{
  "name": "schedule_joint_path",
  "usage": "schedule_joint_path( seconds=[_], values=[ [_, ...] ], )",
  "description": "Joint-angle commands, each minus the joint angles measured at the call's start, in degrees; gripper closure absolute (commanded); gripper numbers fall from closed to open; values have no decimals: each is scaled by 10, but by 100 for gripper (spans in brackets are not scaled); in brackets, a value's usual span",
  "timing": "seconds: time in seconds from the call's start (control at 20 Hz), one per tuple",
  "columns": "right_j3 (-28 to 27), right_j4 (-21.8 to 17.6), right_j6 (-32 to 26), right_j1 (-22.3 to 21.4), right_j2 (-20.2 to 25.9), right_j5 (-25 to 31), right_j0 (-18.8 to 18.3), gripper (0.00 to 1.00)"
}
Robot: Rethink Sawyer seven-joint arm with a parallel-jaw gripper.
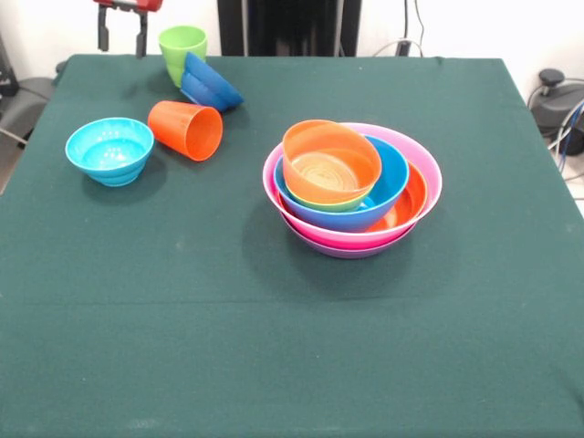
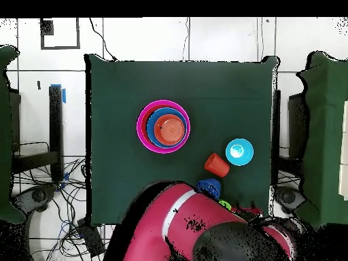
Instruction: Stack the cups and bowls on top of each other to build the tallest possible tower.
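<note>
The tower point(image 1: 351, 196) stands right of the table's centre: a pink bowl point(image 1: 429, 178) on a purple one, then large orange and blue bowls, a small lime green bowl and a tilted small orange bowl point(image 1: 330, 162) on top. It also shows in the overhead view point(image 2: 163, 127). The lime green cup point(image 1: 182, 47) stands upright at the far left, and the small dark blue bowl point(image 1: 212, 88) leans against it. The orange cup point(image 1: 187, 130) lies on its side. The light blue bowl point(image 1: 109, 151) stands upright. My gripper point(image 1: 121, 38) hangs open and empty left of the green cup.
The dark green tablecloth point(image 1: 292, 347) covers the whole table. In the overhead view my red arm point(image 2: 183, 231) covers the table's near edge and most of the green cup point(image 2: 224, 203). Cables and equipment lie on the floor beside the table point(image 1: 557, 100).
</note>
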Motion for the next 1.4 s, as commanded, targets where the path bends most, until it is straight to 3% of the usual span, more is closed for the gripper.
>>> schedule_joint_path(
  seconds=[0.05, 0.3, 1.4],
  values=[
    [68, 71, -253, 44, 32, -121, -67, 0],
    [74, 91, -268, 67, 24, -153, -77, 0],
    [91, 143, -269, 96, 9, -184, -54, 0]
  ],
)
